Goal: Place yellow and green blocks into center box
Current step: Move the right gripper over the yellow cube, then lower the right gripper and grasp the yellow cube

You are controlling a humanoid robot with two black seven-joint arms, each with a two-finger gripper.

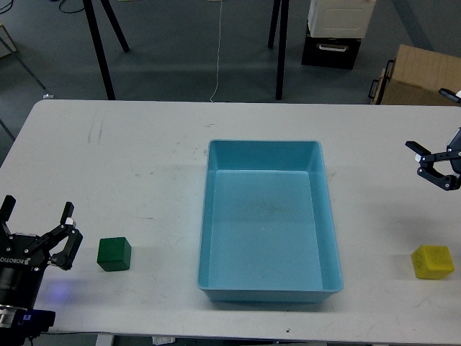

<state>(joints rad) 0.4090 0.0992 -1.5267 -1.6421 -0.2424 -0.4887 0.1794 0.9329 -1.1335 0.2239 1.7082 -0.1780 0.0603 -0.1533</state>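
Observation:
A dark green block [114,254] sits on the white table near the front left. My left gripper [37,213] is open and empty, just left of the green block and apart from it. A yellow block [433,261] sits near the front right edge. My right gripper [425,118] is open and empty at the right edge, well behind the yellow block and raised. The light blue box [263,144] stands in the middle of the table with nothing in it.
The white table [130,158] ends at the front edge just below both blocks. Beyond its far edge are black stand legs [99,50], a wooden cabinet [425,76] and a black and white crate [333,40] on the floor.

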